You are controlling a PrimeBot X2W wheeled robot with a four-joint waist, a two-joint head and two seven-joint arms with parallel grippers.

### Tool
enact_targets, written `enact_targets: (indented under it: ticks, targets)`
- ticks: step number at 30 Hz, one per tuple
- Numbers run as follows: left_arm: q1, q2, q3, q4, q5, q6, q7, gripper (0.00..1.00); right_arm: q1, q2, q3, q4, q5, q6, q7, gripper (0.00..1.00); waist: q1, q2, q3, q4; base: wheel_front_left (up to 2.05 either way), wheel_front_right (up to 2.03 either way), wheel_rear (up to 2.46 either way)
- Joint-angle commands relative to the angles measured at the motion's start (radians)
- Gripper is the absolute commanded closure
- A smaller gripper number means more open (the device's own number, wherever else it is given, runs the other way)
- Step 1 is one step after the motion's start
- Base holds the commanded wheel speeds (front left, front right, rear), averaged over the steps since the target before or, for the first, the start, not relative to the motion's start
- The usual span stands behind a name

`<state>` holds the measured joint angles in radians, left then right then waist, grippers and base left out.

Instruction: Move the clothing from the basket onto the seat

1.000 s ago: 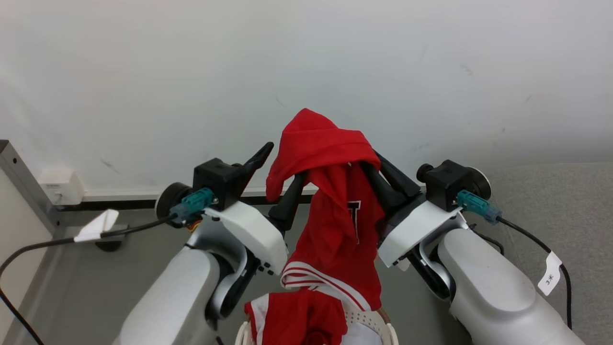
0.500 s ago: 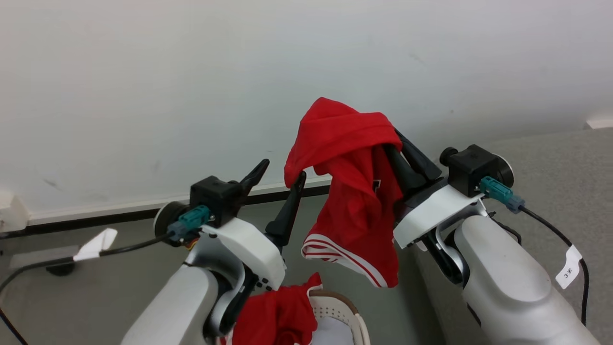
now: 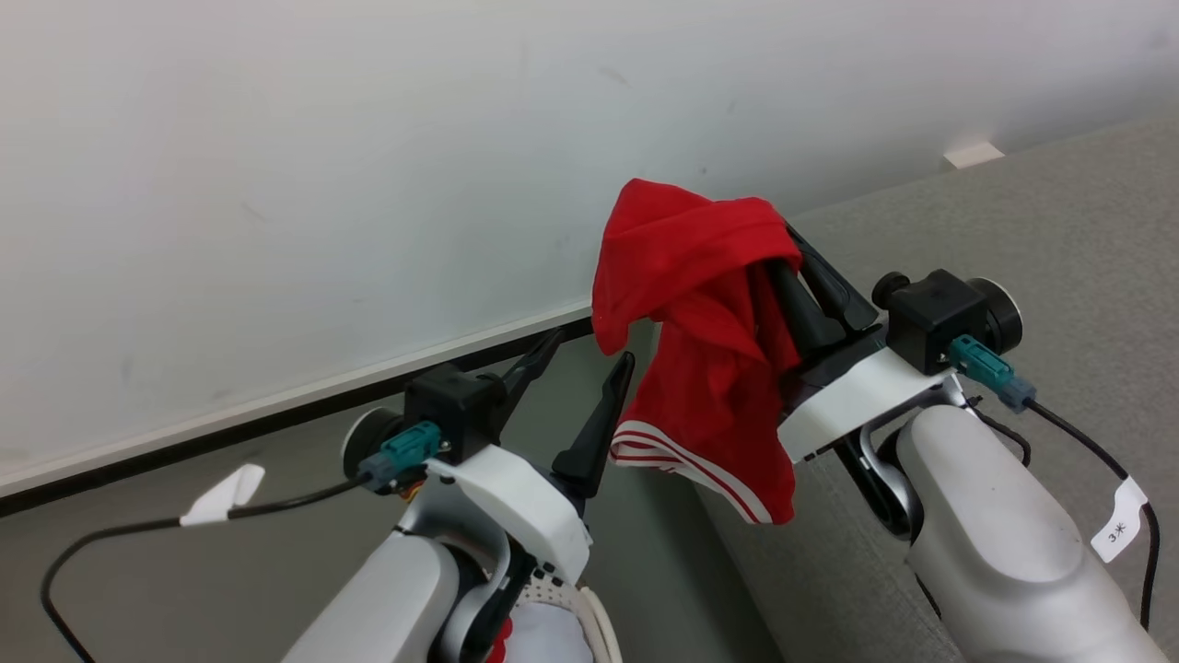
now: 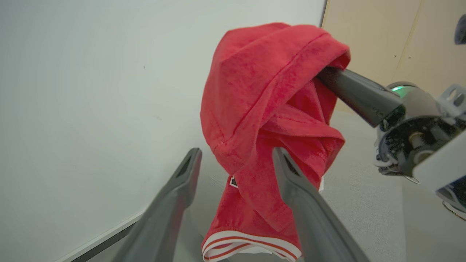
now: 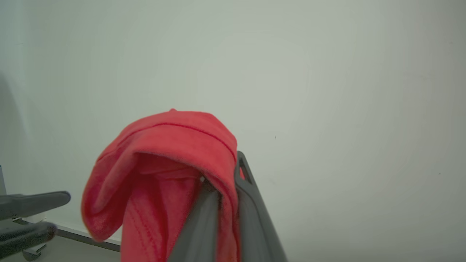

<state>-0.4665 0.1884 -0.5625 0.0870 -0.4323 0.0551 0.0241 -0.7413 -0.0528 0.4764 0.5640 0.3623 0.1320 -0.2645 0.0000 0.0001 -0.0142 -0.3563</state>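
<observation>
The large grey woven-fabric seat [image 3: 1059, 212] is lying beneath the right gripper [image 3: 787, 262], whose jaws are clamping the soft bright-red garment with white-striped hem [image 3: 709, 387]; it should be travelling well past the seat's near edge before release. The cream perforated plastic basket [image 3: 597, 617] is sitting below the left gripper [image 3: 589, 352], whose jaws are standing apart, empty, just beside that hem, risking a snag.

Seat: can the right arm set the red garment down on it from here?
Probably yes: the right gripper, shut on the red garment, hangs by the seat's edge, with nothing between.
</observation>
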Motion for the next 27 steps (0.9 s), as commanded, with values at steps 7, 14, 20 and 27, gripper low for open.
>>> enact_targets:
  ticks: [7, 14, 20, 27]
  targets:
    - [0.01, -0.014, -0.023, -0.01, 0.003, 0.002, -0.009, 0.0, 0.036, -0.065, -0.025, -0.055, -0.019, -0.003, 0.0, 1.0, 0.0, -0.0001, 0.034, -0.127, 0.0, 0.0, 0.0]
    - [-0.005, -0.018, -0.046, -0.02, 0.019, 0.002, -0.005, 0.0, 0.054, -0.113, -0.039, -0.092, -0.004, -0.003, 0.0, 1.0, 0.0, -0.0001, 0.06, -0.155, 0.0, 0.0, 0.0]
    - [-0.046, -0.022, -0.069, -0.039, 0.035, -0.006, 0.016, 0.0, 0.012, -0.135, -0.081, -0.108, 0.011, -0.002, 0.0, 1.0, 0.0, -0.0001, 0.137, -0.129, 0.0, 0.0, 0.0]
    - [-0.182, -0.026, -0.107, -0.065, 0.079, -0.055, 0.06, 0.0, -0.172, -0.184, -0.207, -0.061, 0.01, -0.002, 0.0, 1.0, 0.0, -0.0001, 0.346, -0.029, 0.0, 0.0, 0.0]
